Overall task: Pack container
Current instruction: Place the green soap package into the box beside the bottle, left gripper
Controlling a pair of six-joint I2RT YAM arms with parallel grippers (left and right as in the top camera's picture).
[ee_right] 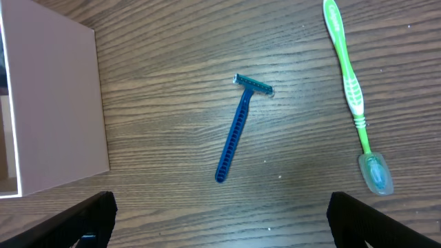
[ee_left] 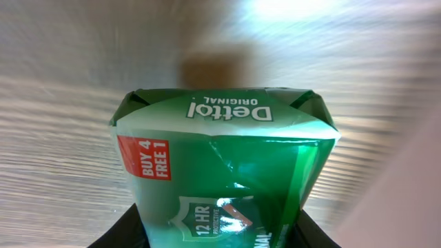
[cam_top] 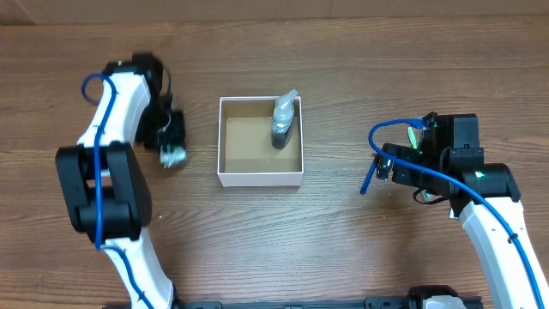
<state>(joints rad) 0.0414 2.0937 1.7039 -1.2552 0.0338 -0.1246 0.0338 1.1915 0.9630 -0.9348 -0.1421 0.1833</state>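
Since the container (cam_top: 260, 178) is what you're after: it sits roughly mid-tabletop (cam_top: 343, 257), a touch nearer the far edge than the near one, open side up, with white walls and a brown floor. One thing is in it, a small bottle (cam_top: 283, 123) with a dark body and pale cap. It's tucked in the far corner on the right-edge side, its top leaning over the far rim. The rest of the floor is bare cardboard.

Next out, on the left-edge side and just apart from the container, your left hand (cam_top: 173, 140) is clamped on a green Dettol soap pack (ee_left: 227, 172). In the left wrist view the fingers press both sides of it. That view is blurry, but the pack is lifted clear of the wood.

Toward the right edge, your right hand (ee_right: 220, 201) is spread wide with nothing in it. Under it lies a blue razor (ee_right: 238, 131), head pointing at the far edge. A green toothbrush (ee_right: 351, 89) lies further toward the right edge, apart from the razor. The container's white wall (ee_right: 62, 103) shows at the left of the right wrist view.
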